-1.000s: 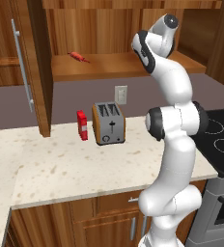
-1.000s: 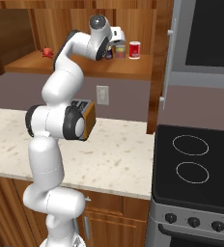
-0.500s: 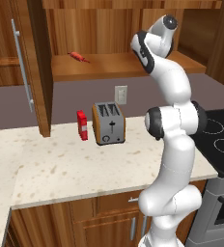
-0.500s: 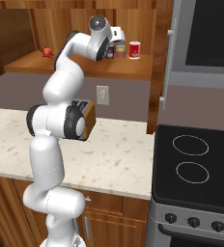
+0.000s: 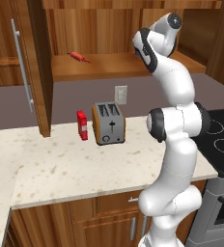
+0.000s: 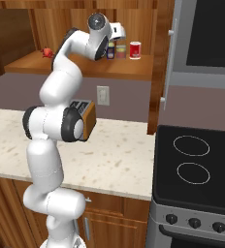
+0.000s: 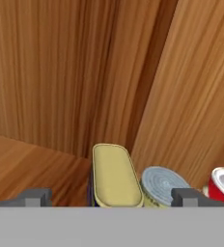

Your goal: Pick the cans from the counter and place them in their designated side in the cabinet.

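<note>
Gripper [image 7: 106, 198] is around the yellow-topped box; 2 cans now at shelf [image 6: 134, 70] right end, task not yet complete.

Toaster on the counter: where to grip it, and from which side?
Judging by shape: come from above and close on the toaster's two long flat sides. It stands upright on the counter with bare space around it; only the red carton stands nearby at one side.
</note>
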